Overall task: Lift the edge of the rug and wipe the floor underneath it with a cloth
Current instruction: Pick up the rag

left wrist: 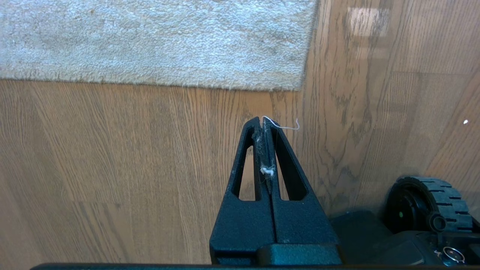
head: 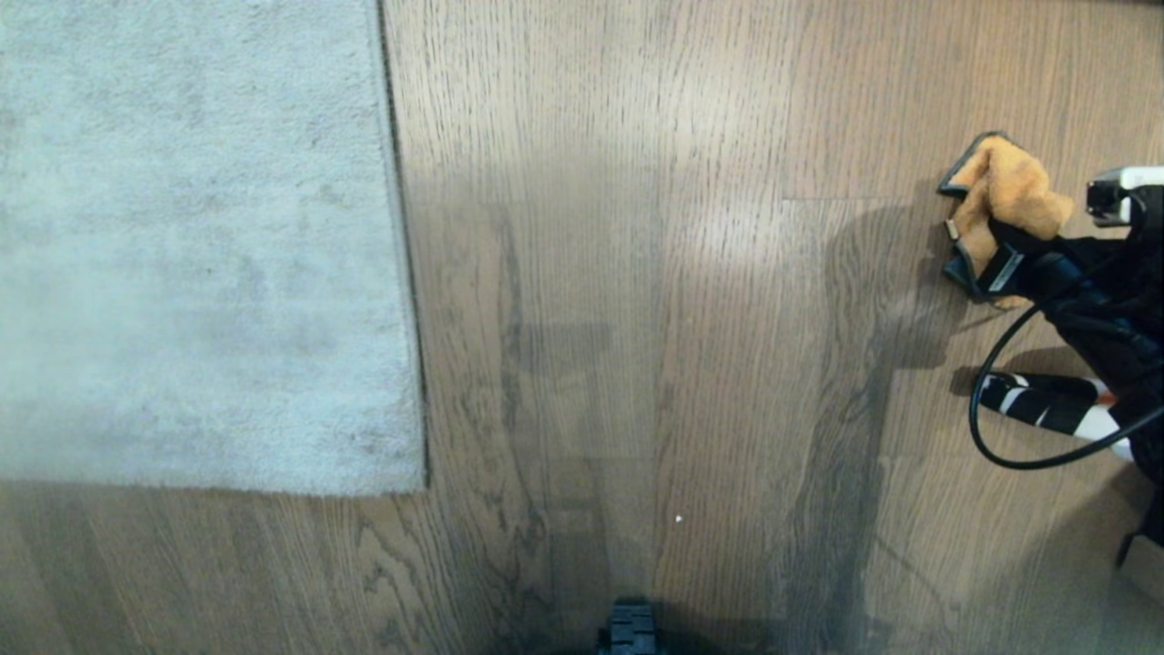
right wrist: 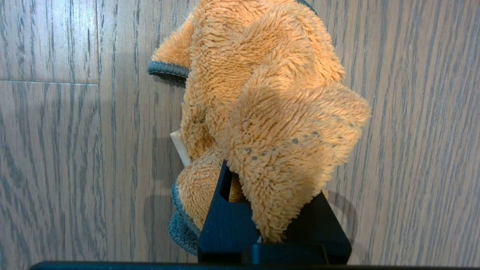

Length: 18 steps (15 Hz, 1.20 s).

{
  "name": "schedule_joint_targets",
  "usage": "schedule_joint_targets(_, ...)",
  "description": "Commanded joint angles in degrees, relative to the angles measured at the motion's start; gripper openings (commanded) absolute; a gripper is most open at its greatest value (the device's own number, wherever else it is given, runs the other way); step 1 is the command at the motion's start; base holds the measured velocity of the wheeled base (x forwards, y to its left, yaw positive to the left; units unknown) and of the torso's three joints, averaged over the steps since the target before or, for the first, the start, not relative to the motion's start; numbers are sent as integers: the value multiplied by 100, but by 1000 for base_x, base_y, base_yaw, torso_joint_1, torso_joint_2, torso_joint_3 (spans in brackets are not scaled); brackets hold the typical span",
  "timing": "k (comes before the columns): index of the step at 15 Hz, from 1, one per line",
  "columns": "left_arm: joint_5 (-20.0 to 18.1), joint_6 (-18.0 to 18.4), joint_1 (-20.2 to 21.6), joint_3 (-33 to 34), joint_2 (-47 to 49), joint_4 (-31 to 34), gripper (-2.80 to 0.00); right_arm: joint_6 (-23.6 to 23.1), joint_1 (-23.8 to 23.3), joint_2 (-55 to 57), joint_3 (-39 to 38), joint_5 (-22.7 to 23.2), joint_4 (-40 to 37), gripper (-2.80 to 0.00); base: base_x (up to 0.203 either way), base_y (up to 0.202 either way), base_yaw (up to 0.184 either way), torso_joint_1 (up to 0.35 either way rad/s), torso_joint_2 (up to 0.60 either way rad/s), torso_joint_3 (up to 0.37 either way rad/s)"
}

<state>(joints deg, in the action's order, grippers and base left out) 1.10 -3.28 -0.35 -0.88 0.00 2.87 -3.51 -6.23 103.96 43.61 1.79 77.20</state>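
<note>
Right now we are gripping the cloth (right wrist: 270, 112) with our right gripper (right wrist: 262, 210), jaws clamped on a bunched fold of it while the rest is lying crumpled on the floor (head: 637, 273), well apart from the rug (head: 200, 246) and off its right edge. Our left gripper (left wrist: 265, 127) is hanging parked just near the rug's corner, jaws pressed together with a bit of lint between them, the rug lying flat

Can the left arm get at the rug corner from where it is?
Probably yes: only bare floor lies between the shut left gripper and the rug corner, and nothing blocks the way.
</note>
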Motion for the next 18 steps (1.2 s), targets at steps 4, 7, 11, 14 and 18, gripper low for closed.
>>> schedule_joint_targets(4, 5, -6, 0, 0, 0, 4, -280, 18, 8, -221, -102, 15, -47, -280, 0, 0, 0, 0, 0, 0)
schedule_joint_targets(7, 5, -6, 0, 0, 0, 4, -280, 43, 38, -721, -394, 49, -87, -280, 0, 0, 0, 0, 0, 0)
schedule_joint_targets(11, 5, -6, 0, 0, 0, 4, -280, 51, 60, -1639, -814, 59, -439, -280, 0, 0, 0, 0, 0, 0)
schedule_joint_targets(14, 5, -6, 0, 0, 0, 4, -280, 52, 60, -2533, -1288, 65, -868, -280, 0, 0, 0, 0, 0, 0)
schedule_joint_targets(18, 5, -6, 0, 0, 0, 4, -280, 52, 75, -3777, -1897, 67, -1761, -280, 0, 0, 0, 0, 0, 0)
